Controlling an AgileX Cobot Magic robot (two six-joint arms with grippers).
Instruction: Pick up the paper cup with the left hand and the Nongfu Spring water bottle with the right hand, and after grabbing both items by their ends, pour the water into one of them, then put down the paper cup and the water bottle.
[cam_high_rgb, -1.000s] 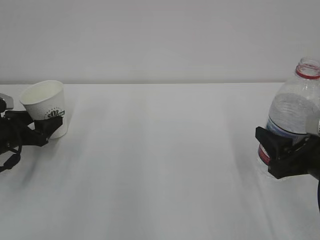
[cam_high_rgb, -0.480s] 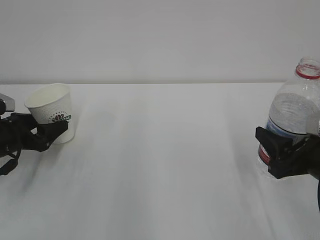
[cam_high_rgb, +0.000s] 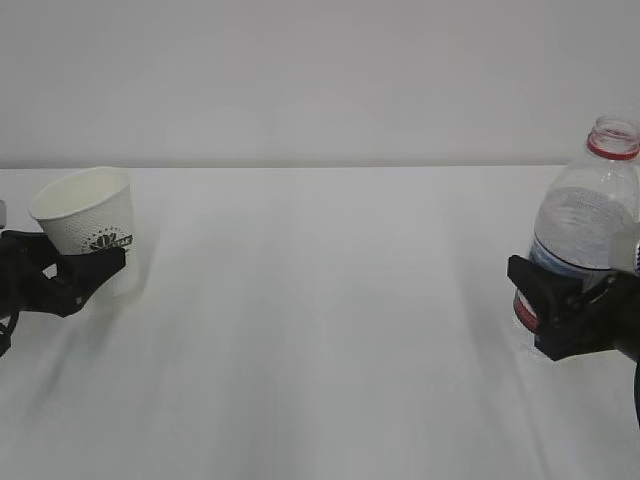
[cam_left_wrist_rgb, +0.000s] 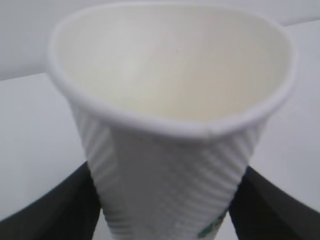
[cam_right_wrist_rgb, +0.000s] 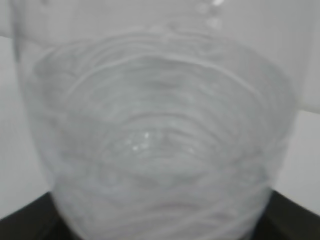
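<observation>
At the far left, the white paper cup (cam_high_rgb: 85, 215) with its green logo is tilted, mouth leaning left. My left gripper (cam_high_rgb: 85, 265) is shut on its lower part. In the left wrist view the cup (cam_left_wrist_rgb: 170, 125) fills the frame between the two black fingers (cam_left_wrist_rgb: 70, 205); its cream inside shows no liquid I can make out. At the right edge, the clear water bottle (cam_high_rgb: 590, 220) with a red neck ring stands upright and uncapped, my right gripper (cam_high_rgb: 560, 305) shut on its labelled middle. The right wrist view shows only the blurred ribbed bottle (cam_right_wrist_rgb: 155, 125). I cannot make out the water clearly.
The white table (cam_high_rgb: 330, 330) spans the whole view, with a plain white wall behind it. Nothing else stands between the two arms. A black cable (cam_high_rgb: 636, 395) hangs from the right arm at the frame edge.
The left gripper has moved slightly left with the cup, which now tilts more to the left than half a second ago. The bottle and right gripper have barely moved.
</observation>
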